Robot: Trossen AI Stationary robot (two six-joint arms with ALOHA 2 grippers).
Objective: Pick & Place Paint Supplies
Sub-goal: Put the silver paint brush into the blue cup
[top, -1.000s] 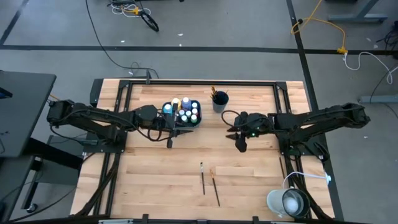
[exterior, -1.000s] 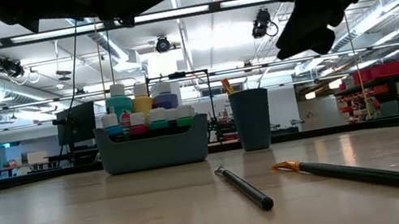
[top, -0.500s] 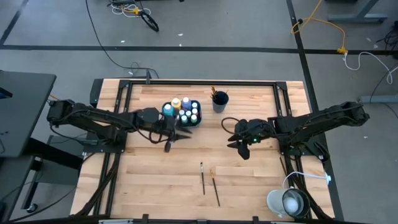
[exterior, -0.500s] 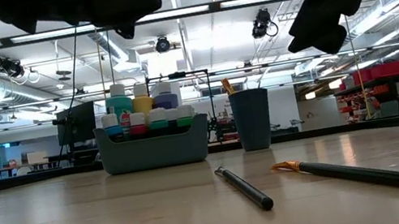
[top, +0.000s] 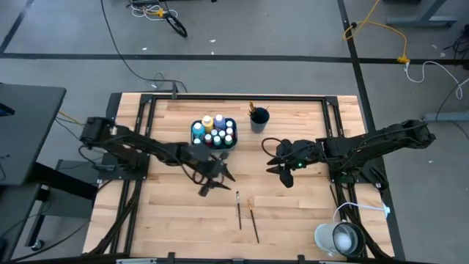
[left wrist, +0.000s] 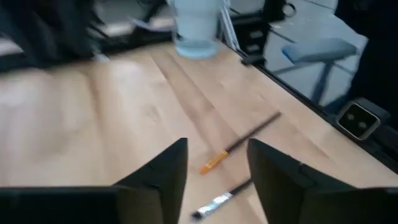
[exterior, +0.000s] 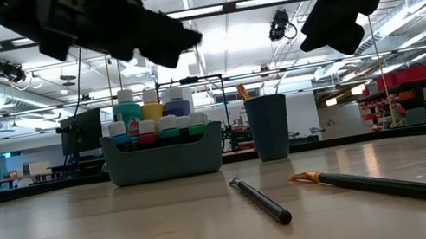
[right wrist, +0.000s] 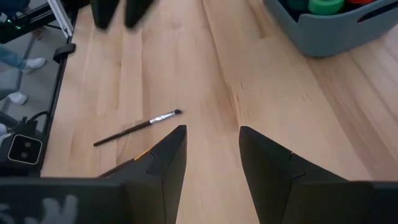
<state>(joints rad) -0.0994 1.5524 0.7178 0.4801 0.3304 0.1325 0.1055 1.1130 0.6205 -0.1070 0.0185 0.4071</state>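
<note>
Two thin paintbrushes (top: 239,209) (top: 253,224) lie flat on the wooden table toward its near edge. In the left wrist view one shows an orange ferrule (left wrist: 214,163) and the other a silver one (left wrist: 217,202). My left gripper (top: 218,183) hovers open above the table just left of them, with both brushes showing past its fingers (left wrist: 217,148). My right gripper (top: 284,176) hangs open in the air right of centre (right wrist: 211,134), holding nothing. White-capped paint bottles (top: 216,132) stand in the teal tray (exterior: 165,159).
The dark blue cup (top: 259,119) stands right of the tray near the far edge, with brushes sticking up out of it. A white round lamp-like object (top: 341,238) sits at the near right corner. Bare wood, but for the two loose brushes, lies between the two grippers and the near edge.
My left gripper has left the tray, going down and toward the table's near and right edges to a spot beside the two loose brushes. It has tipped lower, and its fingers stand wider apart than before. The brushes have not moved.
</note>
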